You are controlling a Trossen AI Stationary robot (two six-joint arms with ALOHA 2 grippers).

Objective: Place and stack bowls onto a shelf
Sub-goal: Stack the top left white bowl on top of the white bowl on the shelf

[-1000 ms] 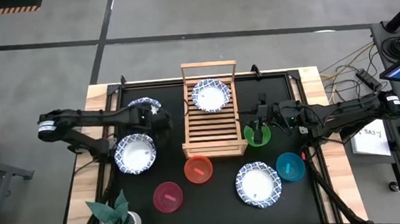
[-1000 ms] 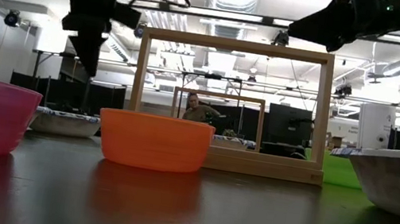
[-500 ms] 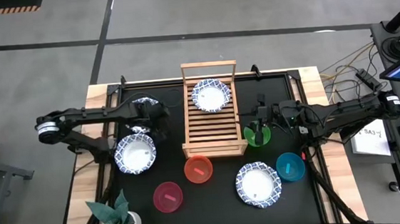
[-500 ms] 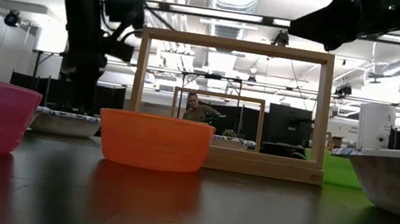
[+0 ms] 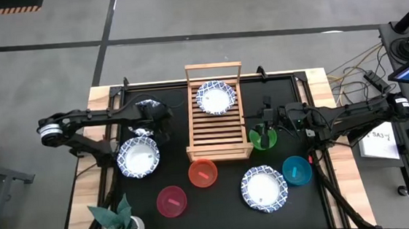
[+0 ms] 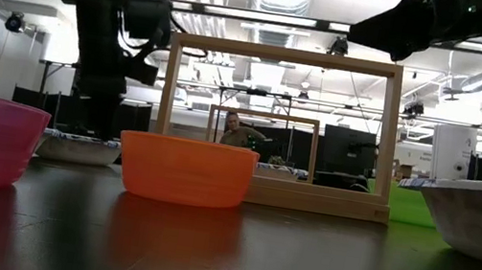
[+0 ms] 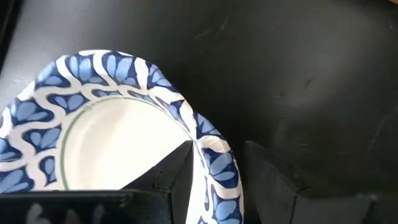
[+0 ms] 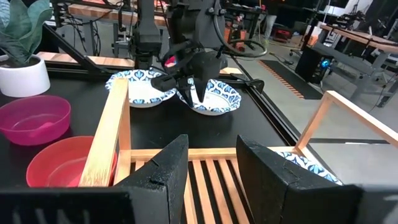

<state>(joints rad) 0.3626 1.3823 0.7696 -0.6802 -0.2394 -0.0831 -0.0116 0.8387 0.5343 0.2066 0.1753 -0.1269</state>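
Wooden slats make up the shelf (image 5: pixel 218 125), which stands on the black mat (image 5: pixel 173 175) with its taller frame rail at the far end. One blue-rimmed white bowl (image 5: pixel 215 97) already lies on the slats, close to that rail.

To the left of the shelf lie two more blue-rimmed bowls. The left gripper (image 5: pixel 150 113) is down at the farther one (image 5: pixel 145 105); in the left wrist view one dark finger (image 7: pixel 169 177) lies inside that bowl's rim (image 7: pixel 211 149) and the other outside it, so the jaws stand spread astride the rim with a gap showing, not yet pinching it. The nearer bowl (image 5: pixel 138 157) of the pair lies just beside the arm.

Off the shelf's right near corner sits the green bowl (image 5: pixel 263 138), and the right gripper (image 5: pixel 265 127) hangs just above it, pointing toward the shelf; its fingers (image 8: pixel 163 171) are parted and hold nothing.

Along the shelf's near end the orange-red bowl (image 5: pixel 202 173) sits almost touching the frame. Nearer the front of the mat than that lie the magenta bowl (image 5: pixel 172 201) to the left, a fourth blue-rimmed bowl (image 5: pixel 264 189) to the right, and the teal bowl (image 5: pixel 296 169) beside it.

A potted plant (image 5: pixel 118 222) stands at the table's front left corner, well apart from the shelf.
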